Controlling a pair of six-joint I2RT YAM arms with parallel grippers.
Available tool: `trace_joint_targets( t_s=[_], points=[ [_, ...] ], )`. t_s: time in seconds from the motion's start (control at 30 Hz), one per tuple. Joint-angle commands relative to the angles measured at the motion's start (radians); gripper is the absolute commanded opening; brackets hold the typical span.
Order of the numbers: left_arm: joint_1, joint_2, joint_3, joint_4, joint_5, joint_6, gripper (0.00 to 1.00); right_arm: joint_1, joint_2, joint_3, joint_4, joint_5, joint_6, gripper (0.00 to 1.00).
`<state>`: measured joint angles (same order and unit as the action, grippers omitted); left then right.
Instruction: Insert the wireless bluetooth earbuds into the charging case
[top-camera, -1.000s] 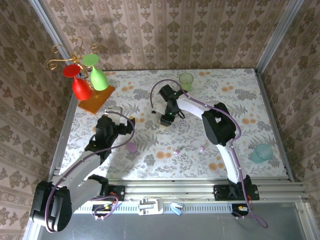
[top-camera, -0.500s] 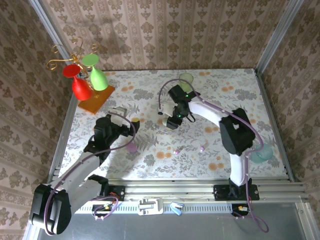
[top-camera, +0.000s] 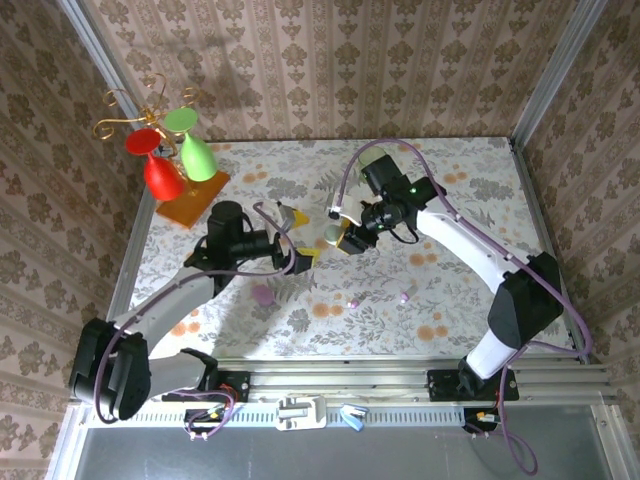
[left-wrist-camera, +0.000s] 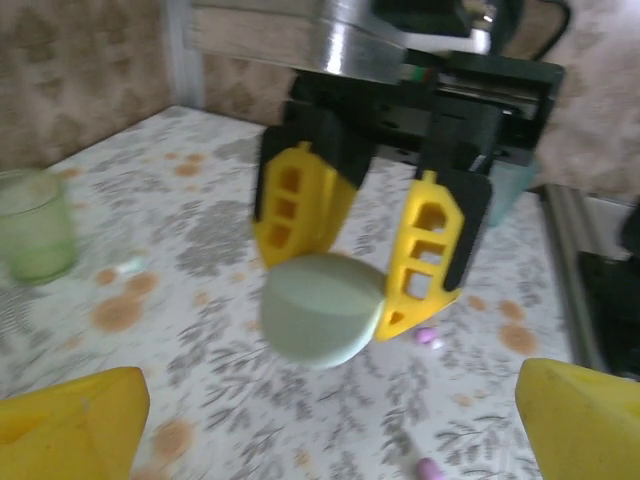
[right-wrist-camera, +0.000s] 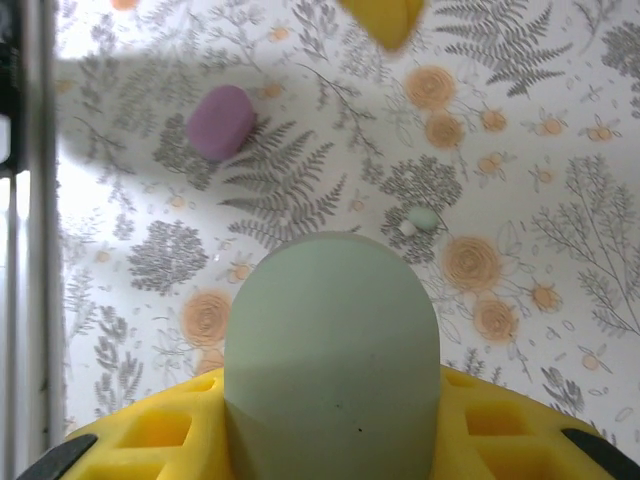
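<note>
The top camera looks down from behind the arms onto the whole worktop (top-camera: 280, 165). The left wrist camera faces the right claw (left-wrist-camera: 345, 300) closely; the right wrist camera looks down past it. All share the green case (top-camera: 330, 236).

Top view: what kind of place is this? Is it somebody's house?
Probably not a house: it looks like a robot test booth made to seem homey. Wallpapered walls stand in a metal frame, and the left arm and right arm are bolted to a rail at the flowery table's edge.
</note>
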<state>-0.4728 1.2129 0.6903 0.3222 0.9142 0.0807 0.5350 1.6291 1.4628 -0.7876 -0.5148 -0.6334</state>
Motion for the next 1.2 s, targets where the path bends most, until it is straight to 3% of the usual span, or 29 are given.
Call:
trace_joint_targets(
  t_s=[0.0, 0.37, 0.6, 0.93, 1.17],
  points=[
    [-0.016, 0.025, 0.044, 0.003, 0.186, 0.028, 0.92, 0.012, -0.050, 0.046, -0.049, -0.100, -0.021, 0.29],
    [-0.030, 0.016, 0.065, -0.005, 0.279, 0.021, 0.65, 0.038, -0.081, 0.075, -0.046, -0.190, -0.037, 0.29],
    [-0.033, 0.019, 0.072, -0.011, 0.275, 0.014, 0.64, 0.054, -0.084, 0.084, -0.042, -0.223, -0.051, 0.29],
    [-0.036, 0.024, 0.086, -0.031, 0.301, -0.001, 0.46, 0.068, -0.067, 0.090, -0.091, -0.192, -0.074, 0.28],
    [-0.041, 0.022, 0.086, -0.029, 0.305, -0.007, 0.40, 0.072, -0.066, 0.091, -0.112, -0.171, -0.083, 0.28]
  ],
)
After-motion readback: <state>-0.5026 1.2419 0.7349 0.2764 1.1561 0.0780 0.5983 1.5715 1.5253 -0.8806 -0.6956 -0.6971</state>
